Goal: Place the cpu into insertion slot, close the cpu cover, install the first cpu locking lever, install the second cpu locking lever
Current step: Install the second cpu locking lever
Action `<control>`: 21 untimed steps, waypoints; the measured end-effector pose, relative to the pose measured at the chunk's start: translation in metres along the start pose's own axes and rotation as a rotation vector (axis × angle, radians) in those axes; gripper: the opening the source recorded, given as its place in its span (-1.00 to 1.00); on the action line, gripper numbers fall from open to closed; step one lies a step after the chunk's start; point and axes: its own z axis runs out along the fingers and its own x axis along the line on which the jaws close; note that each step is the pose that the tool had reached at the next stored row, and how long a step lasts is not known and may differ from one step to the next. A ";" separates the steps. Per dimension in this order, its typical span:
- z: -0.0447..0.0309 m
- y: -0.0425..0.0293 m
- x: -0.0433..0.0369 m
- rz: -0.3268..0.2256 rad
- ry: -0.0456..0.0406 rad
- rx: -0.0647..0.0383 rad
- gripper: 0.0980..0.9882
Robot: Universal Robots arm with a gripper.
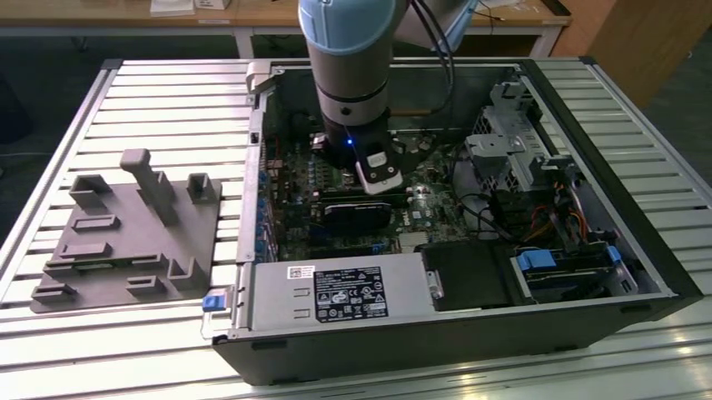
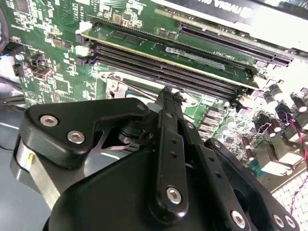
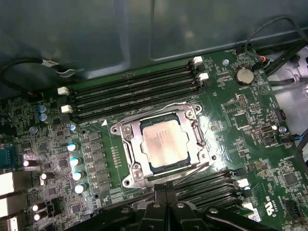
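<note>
- Although the arm reaches down into the open computer case (image 1: 623,275) in the exterior view, the gripper (image 1: 378,179) hangs just over the motherboard (image 1: 434,208) there, and its tips are too hidden by the wrist to judge.
- In the second wrist view the gripper (image 2: 168,98) has its fingers (image 2: 166,125) drawn together into one narrow black blade with nothing between them, the tip just above a bent wire locking lever (image 2: 144,91) at the socket's edge.
- In the first wrist view the cpu (image 3: 165,140) sits flat in the insertion slot (image 3: 126,155), and the cpu cover (image 3: 139,166) lies down over it, its cut-out showing the silvery top.
- The socket lies straight ahead of the jaws, between two banks of memory slots (image 3: 134,94); one thin lever wire (image 3: 187,169) runs along the cover's side nearest the gripper, roughly crosswise to the fingers.
- The first wrist view gives the whole socket; the second gives only the fingertip and a corner of the frame.
- Whether either lever is hooked under its catch I cannot tell.
</note>
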 end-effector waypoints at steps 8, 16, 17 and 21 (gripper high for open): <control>0.0025 -0.0084 0.0027 0.005 0.0106 -0.038 -0.98; 0.0072 -0.0141 0.0078 0.008 0.0176 -0.064 -0.98; 0.0083 -0.0146 0.0086 0.008 0.0178 -0.065 -0.98; 0.0127 -0.0167 0.0119 0.009 0.0184 -0.067 -0.98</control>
